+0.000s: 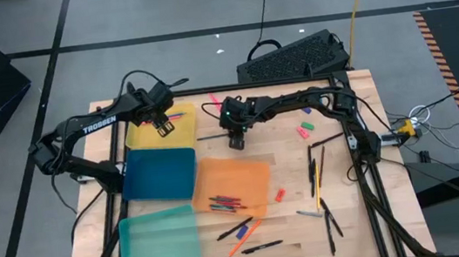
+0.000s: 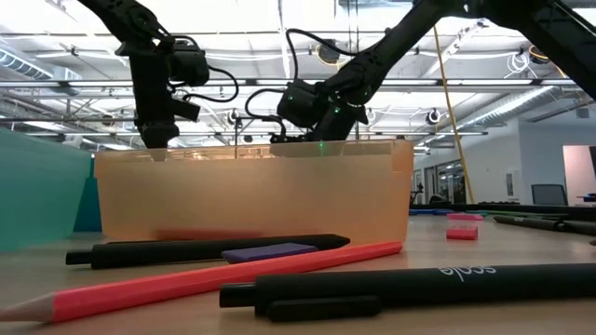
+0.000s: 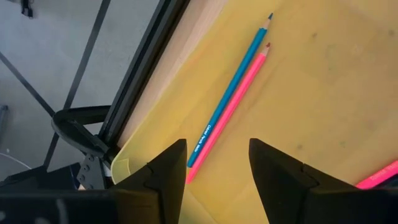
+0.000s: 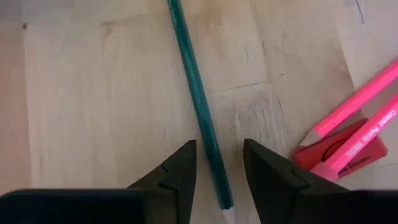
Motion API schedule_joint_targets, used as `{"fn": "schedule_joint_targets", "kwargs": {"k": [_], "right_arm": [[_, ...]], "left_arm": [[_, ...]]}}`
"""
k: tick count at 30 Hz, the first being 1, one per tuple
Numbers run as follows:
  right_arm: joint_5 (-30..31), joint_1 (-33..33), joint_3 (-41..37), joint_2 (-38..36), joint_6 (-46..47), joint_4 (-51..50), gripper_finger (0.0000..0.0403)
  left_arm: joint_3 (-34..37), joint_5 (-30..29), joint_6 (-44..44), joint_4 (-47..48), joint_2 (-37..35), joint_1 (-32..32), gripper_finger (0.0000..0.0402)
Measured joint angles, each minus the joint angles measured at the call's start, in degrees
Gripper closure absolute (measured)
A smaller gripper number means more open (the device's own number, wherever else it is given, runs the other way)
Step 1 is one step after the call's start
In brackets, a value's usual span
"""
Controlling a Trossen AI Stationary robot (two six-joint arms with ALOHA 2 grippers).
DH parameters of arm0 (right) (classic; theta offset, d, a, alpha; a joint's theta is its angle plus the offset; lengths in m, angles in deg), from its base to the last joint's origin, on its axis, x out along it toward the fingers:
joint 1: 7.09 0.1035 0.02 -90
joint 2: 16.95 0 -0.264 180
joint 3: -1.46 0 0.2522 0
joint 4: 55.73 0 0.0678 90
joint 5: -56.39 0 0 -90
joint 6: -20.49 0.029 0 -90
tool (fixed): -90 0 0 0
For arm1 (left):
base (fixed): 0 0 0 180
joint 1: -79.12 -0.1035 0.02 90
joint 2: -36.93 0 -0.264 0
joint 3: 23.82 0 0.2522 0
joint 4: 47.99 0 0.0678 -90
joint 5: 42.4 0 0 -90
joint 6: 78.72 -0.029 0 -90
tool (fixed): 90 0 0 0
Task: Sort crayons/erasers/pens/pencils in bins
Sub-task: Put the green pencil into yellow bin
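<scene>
My left gripper [image 1: 164,129] hangs open over the yellow bin [image 1: 153,138]. In the left wrist view a blue pencil [image 3: 231,87] and a pink pencil [image 3: 233,107] lie side by side on the bin's floor, beyond the gripper [image 3: 217,146]. My right gripper [image 1: 236,143] is open and low over the bare table between the yellow and orange bins [image 1: 236,180]. Its fingers stand on either side of a dark green pencil [image 4: 196,93] that lies flat on the wood; I see no touch. Two pink pencils [image 4: 354,115] lie across a red eraser [image 4: 329,155] close by.
The blue bin [image 1: 160,174] and the teal bin [image 1: 157,240] sit near the left edge. The orange bin holds a few sticks [image 1: 226,203]. Dark pens [image 1: 316,175] and small erasers [image 1: 307,128] are scattered at the right, and more pens and a pencil [image 1: 247,236] lie near the front edge.
</scene>
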Motion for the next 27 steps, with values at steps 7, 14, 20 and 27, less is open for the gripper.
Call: {"fn": "schedule_joint_targets", "kwargs": {"k": [7, 14, 20, 27], "right_arm": [[1.0, 0.0, 0.2, -0.1, -5.5, -5.6, 0.0325], [1.0, 0.0, 0.2, -0.2, -8.4, -11.3, 0.0346], [1.1, 0.0, 0.1, -0.2, -10.9, -13.5, 0.0369], [1.2, 0.0, 0.1, -0.2, -10.9, -13.4, 0.0394]], "left_arm": [[0.0, 6.7, 2.6, 0.0, -0.5, 0.0, 0.0224], [0.0, 10.5, 5.0, -1.3, -4.9, 0.0, 0.0224], [0.0, 10.3, 4.2, -3.5, -8.3, -0.2, 0.0224], [0.0, 10.3, 4.0, -5.0, -9.2, -0.2, 0.0224]]}}
